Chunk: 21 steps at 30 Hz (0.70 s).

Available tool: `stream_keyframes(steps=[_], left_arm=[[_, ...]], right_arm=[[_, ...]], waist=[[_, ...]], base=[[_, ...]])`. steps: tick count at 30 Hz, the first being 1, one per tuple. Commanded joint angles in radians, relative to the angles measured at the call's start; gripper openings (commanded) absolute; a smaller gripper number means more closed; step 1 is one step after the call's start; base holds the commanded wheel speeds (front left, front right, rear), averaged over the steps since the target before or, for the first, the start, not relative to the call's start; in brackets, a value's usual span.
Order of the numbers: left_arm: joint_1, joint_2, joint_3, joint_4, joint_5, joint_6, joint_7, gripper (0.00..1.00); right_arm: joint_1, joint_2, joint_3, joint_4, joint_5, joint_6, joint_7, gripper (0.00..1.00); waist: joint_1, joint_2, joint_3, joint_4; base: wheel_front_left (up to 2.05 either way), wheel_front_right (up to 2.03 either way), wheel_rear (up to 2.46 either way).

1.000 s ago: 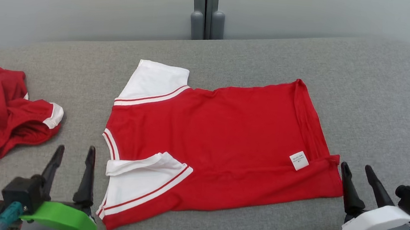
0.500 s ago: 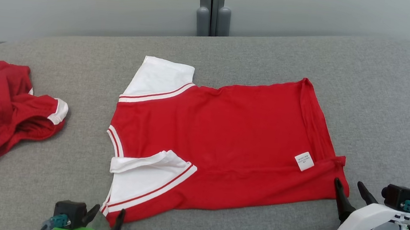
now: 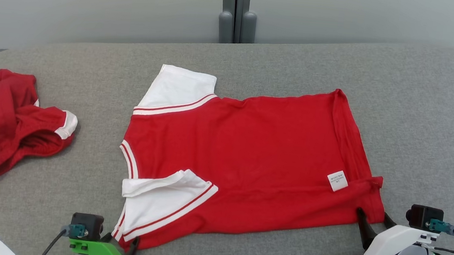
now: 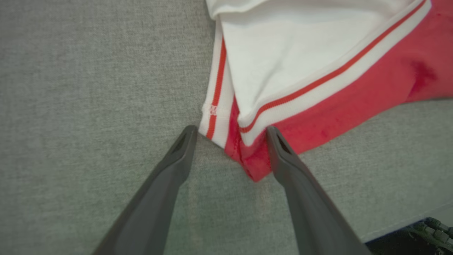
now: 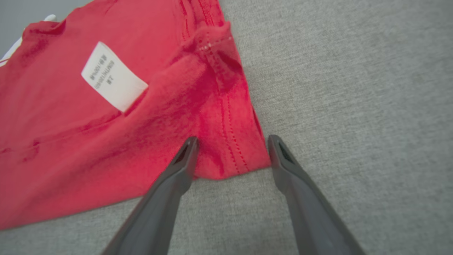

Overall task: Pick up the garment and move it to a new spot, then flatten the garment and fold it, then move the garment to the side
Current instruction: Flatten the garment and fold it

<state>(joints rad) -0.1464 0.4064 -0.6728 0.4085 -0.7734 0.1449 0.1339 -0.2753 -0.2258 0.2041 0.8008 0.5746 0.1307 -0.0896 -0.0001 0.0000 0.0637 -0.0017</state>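
The left gripper (image 4: 230,131) stands wide open, its two dark, matte, tapering fingers straddling the near collar-end corner of the red T-shirt (image 3: 249,159), without pinching it. The right gripper (image 5: 231,140) is just as wide. One fingertip lies at the edge of the red cloth and the other on bare grey beside the stitched hem corner (image 5: 244,159).

The T-shirt lies spread nearly flat at the middle of the surface (image 3: 419,121), collar end toward the robot's left and hem toward its right. It is a soft, fine knit in bright red, with white short sleeves edged by a thin red stripe. The near sleeve (image 3: 166,198) is folded across the body, and the far one lies out flat. A small white rectangular care label (image 5: 113,76) with grey print sits near the hem.

The surface is padded, covered in coarse grey woven fabric, with rounded corners. A second red garment (image 3: 6,131) lies crumpled well apart, at the left edge.
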Motion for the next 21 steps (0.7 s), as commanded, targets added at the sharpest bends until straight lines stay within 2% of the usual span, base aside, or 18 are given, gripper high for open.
stream_keyframes(steps=[1, 3, 4, 5, 6, 7, 8, 16, 21], left_arm=[[-0.006, -0.007, -0.001, 0.014, -0.014, -0.005, 0.011, 1.00], [-0.019, -0.008, 0.007, 0.018, -0.019, -0.011, 0.011, 1.00], [-0.025, -0.009, 0.011, 0.021, -0.025, -0.013, 0.012, 0.86], [-0.029, -0.011, 0.014, 0.022, -0.030, -0.018, 0.012, 0.50], [-0.033, -0.013, 0.013, 0.023, -0.035, -0.025, 0.016, 0.31], [-0.035, -0.014, 0.010, 0.024, -0.038, -0.030, 0.019, 0.00], [-0.035, -0.015, 0.009, 0.023, -0.042, -0.036, 0.022, 0.00], [-0.029, 0.021, 0.022, -0.031, -0.053, -0.037, 0.030, 0.00], [0.003, 0.074, 0.029, -0.128, -0.053, -0.013, 0.061, 0.00]], right_arm=[[-0.006, 0.003, 0.006, 0.013, 0.007, 0.000, 0.004, 1.00], [-0.010, 0.007, 0.016, 0.023, 0.016, 0.000, 0.014, 1.00], [-0.011, 0.006, 0.022, 0.027, 0.019, 0.000, 0.016, 0.85], [-0.011, 0.006, 0.027, 0.030, 0.022, 0.000, 0.019, 0.50], [-0.013, 0.006, 0.032, 0.032, 0.026, 0.000, 0.020, 0.32], [-0.016, 0.007, 0.037, 0.033, 0.031, 0.000, 0.018, 0.07], [-0.020, 0.006, 0.043, 0.032, 0.034, 0.000, 0.016, 0.00], [-0.027, -0.021, 0.062, -0.045, 0.082, 0.000, 0.007, 0.00], [0.021, -0.069, 0.072, -0.163, 0.127, -0.001, 0.076, 0.00]], waist=[[0.0001, 0.0000, 0.002, 0.002], [0.0001, 0.0000, 0.004, 0.005], [0.0001, 0.0000, 0.005, 0.006], [0.0001, 0.0000, 0.006, 0.007], [0.0001, 0.0000, 0.007, 0.007], [0.0001, 0.0000, 0.008, 0.007], [0.0001, 0.0000, 0.009, 0.007], [0.0001, 0.0000, 0.005, 0.006], [0.0001, 0.0000, 0.007, 0.004]], base=[[0.00, 0.00, 0.00], [0.00, 0.00, 0.00], [0.00, 0.00, 0.00], [0.00, 0.00, 0.00], [0.00, 0.00, 0.00], [0.00, 0.00, 0.00], [0.00, 0.00, 0.00], [0.00, 0.00, 0.00], [0.00, 0.00, 0.00]])
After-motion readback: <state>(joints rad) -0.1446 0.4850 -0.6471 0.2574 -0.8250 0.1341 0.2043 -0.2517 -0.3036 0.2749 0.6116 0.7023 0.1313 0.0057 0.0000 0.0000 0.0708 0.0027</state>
